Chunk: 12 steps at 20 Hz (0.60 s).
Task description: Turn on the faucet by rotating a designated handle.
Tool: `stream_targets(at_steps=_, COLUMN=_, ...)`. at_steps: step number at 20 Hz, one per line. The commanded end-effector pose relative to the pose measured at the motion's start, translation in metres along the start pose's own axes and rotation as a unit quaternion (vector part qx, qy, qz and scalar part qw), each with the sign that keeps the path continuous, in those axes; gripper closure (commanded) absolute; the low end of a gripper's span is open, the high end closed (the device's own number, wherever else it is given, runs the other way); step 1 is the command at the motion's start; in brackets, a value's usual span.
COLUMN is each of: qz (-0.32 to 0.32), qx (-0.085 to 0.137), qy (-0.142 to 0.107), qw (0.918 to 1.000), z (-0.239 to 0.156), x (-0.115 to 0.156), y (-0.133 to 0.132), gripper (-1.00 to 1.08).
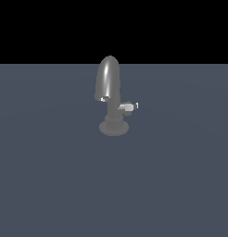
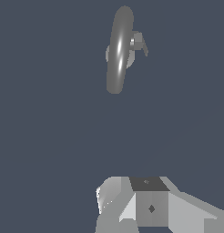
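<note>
I hang above the faucet, which stands alone on the tabletop. From up here I can line up on the handle jutting from its stem toward the exterior view's right. My hand holds nothing; whether it is parted I cannot tell. Only the arched spout crowds the approach.
</note>
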<state>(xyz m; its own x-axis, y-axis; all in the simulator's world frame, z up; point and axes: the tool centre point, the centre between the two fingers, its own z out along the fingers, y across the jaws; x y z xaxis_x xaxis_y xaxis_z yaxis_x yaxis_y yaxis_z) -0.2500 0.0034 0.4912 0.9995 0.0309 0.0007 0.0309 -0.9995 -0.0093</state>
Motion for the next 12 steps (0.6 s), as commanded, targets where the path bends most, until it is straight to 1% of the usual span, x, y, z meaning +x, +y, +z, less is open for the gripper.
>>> stream_targets(at_steps=1, qz=0.000, qx=0.000, qy=0.000, qw=1.0000, z=0.000, x=0.000, y=0.000, gripper=1.08)
stream_targets(at_steps=7, qz=0.006, qx=0.003, qy=-0.007, qw=1.0000, z=0.000, x=0.004, y=-0.001, gripper=1.08)
stream_targets(at_steps=12, qz=0.021, qx=0.011, qy=-0.022, qw=0.9995, z=-0.001, x=0.015, y=-0.004, gripper=1.08)
